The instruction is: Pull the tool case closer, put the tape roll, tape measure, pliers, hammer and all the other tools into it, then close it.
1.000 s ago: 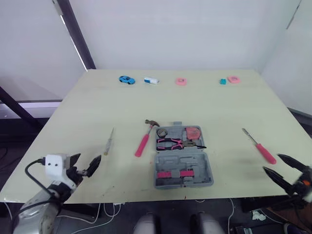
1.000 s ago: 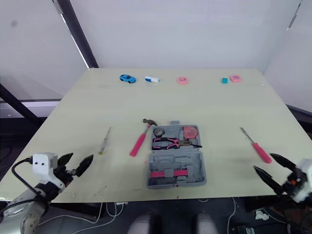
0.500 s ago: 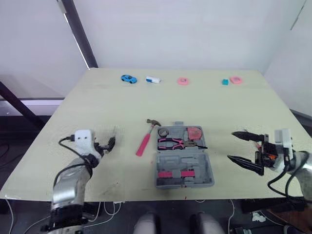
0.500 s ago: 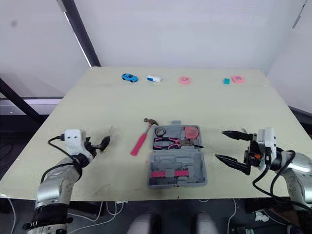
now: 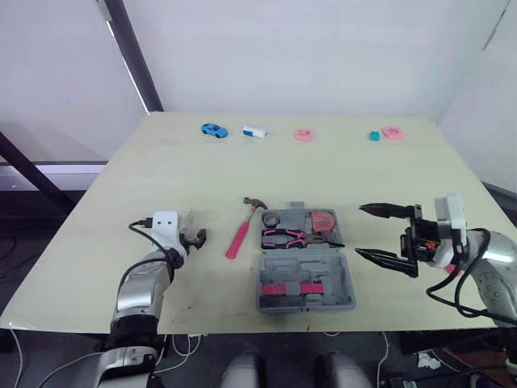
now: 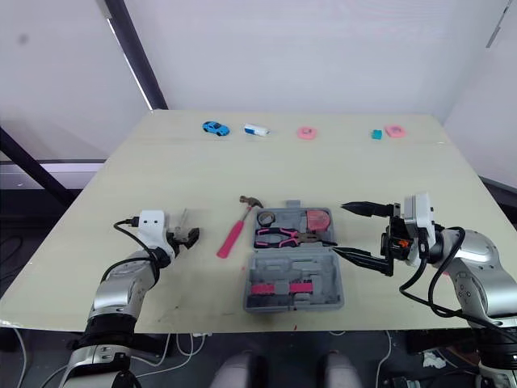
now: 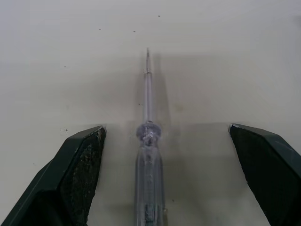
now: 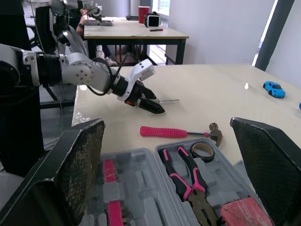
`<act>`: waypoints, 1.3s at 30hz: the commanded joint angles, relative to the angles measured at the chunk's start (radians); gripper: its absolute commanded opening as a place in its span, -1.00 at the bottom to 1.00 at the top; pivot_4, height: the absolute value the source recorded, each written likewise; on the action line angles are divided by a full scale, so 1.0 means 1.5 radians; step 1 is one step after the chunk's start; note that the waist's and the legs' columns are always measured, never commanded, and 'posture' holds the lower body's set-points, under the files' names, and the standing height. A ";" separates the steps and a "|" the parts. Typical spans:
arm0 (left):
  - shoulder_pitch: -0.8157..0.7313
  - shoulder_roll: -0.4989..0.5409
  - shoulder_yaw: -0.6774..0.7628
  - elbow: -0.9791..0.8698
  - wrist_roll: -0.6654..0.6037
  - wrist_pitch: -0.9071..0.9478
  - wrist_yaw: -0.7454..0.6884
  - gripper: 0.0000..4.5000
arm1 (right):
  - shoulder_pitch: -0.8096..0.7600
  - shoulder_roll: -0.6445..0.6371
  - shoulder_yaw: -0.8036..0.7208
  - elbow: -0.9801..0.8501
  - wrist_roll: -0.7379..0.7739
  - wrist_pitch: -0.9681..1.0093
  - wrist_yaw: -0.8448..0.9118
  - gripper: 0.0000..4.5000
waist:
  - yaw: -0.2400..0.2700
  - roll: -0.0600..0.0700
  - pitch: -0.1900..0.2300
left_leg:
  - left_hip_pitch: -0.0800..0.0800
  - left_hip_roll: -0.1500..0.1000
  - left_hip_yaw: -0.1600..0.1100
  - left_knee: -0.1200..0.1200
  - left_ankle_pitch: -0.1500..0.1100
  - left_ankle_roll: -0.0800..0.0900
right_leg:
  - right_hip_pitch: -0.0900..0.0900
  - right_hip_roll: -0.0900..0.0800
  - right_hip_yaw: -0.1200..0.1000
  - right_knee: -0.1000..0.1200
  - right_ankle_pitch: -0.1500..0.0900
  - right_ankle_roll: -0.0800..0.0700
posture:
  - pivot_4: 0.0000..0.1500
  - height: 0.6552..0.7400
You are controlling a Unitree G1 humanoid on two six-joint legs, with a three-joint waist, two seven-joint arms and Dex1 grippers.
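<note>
— Where is the tool case (image 5: 305, 271)?
— Open on the table (image 5: 323, 170), both halves flat. The pliers (image 5: 291, 237), tape roll (image 5: 270, 220) and tape measure (image 5: 321, 220) lie in its far half.
— And the hammer (image 5: 241, 231)?
— Just left of the case, on the table.
— The claws?
— The left gripper (image 7: 167, 128) is further left of the case, fingers apart either side of a clear screwdriver (image 7: 148, 155), not touching it. The right gripper (image 5: 360, 230) hovers just right of the case, spread wide, holding nothing
</note>
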 commanded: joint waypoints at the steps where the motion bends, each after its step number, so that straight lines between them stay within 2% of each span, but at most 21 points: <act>1: -0.002 0.002 0.012 0.004 0.001 0.004 0.009 0.62 | -0.014 0.001 -0.001 -0.033 0.018 0.008 -0.002 1.00 | 0.000 0.000 0.000 | 0.000 0.000 0.000 0.000 0.000 0.000 | 0.000 0.000 0.000 0.000 0.000 0.000 | 1.00 0.99; 2: -0.001 0.002 0.013 0.004 0.000 0.005 0.010 0.38 | -0.015 0.002 0.000 -0.035 0.018 0.009 -0.003 1.00 | 0.000 0.000 0.000 | 0.000 0.000 0.000 0.000 0.000 0.000 | 0.000 0.000 0.000 0.000 0.000 0.000 | 1.00 0.99; 3: -0.001 0.002 0.013 0.004 -0.001 0.004 0.009 0.27 | -0.017 0.004 0.001 -0.035 0.019 0.010 -0.005 1.00 | 0.000 0.000 0.000 | 0.000 0.000 0.000 0.000 0.000 0.000 | 0.000 0.000 0.000 0.000 0.000 0.000 | 1.00 0.99; 8: 0.001 0.003 0.013 0.001 -0.003 0.005 0.003 -0.85 | -0.025 0.013 0.005 -0.024 0.008 0.002 -0.003 1.00 | 0.002 0.000 0.000 | 0.000 0.000 0.000 0.000 0.000 0.000 | 0.000 0.000 0.000 0.000 0.000 0.000 | 1.00 0.99; 9: 0.002 0.003 0.014 -0.001 -0.004 0.006 0.003 -0.96 | -0.026 0.015 0.006 -0.023 0.006 0.001 -0.003 1.00 | 0.003 0.000 0.000 | 0.000 0.000 0.000 0.000 0.000 0.000 | 0.000 0.000 0.000 0.000 0.000 0.000 | 1.00 0.99; 15: 0.011 0.001 0.028 -0.017 -0.019 -0.026 -0.015 -0.94 | -0.025 0.018 0.011 -0.017 0.001 -0.008 0.001 1.00 | 0.003 0.000 0.000 | 0.000 0.000 0.000 0.000 0.000 0.000 | 0.000 0.000 0.000 0.000 0.000 0.000 | 1.00 0.99; 20: 0.044 0.031 0.029 -0.079 -0.024 -0.038 -0.065 -0.94 | -0.029 0.021 0.011 -0.007 -0.001 -0.019 0.011 1.00 | 0.002 0.000 0.000 | 0.000 0.000 0.000 0.000 0.000 0.000 | 0.000 0.000 0.000 0.000 0.000 0.000 | 1.00 0.99; 27: 0.074 0.137 0.019 -0.134 -0.034 -0.065 -0.213 -0.94 | -0.030 0.025 0.021 0.002 -0.014 -0.028 0.017 1.00 | 0.003 -0.001 0.000 | 0.000 0.000 0.000 0.000 0.000 0.000 | 0.000 0.000 0.000 0.000 -0.001 -0.002 | 1.00 0.99; 31: 0.072 0.200 -0.016 -0.166 -0.047 -0.053 -0.328 -0.94 | -0.033 0.027 0.021 0.012 -0.016 -0.034 0.023 1.00 | 0.006 0.000 0.000 | 0.000 0.000 0.001 0.000 0.000 0.000 | 0.000 -0.001 0.000 0.000 -0.002 -0.003 | 1.00 0.99; 39: -0.005 0.242 -0.135 -0.230 -0.076 -0.030 -0.527 -0.94 | -0.027 0.025 0.013 0.033 -0.027 -0.052 0.026 1.00 | 0.008 -0.001 0.001 | 0.000 0.000 0.001 0.000 0.000 0.000 | 0.000 0.000 -0.001 0.000 -0.002 -0.003 | 1.00 0.99</act>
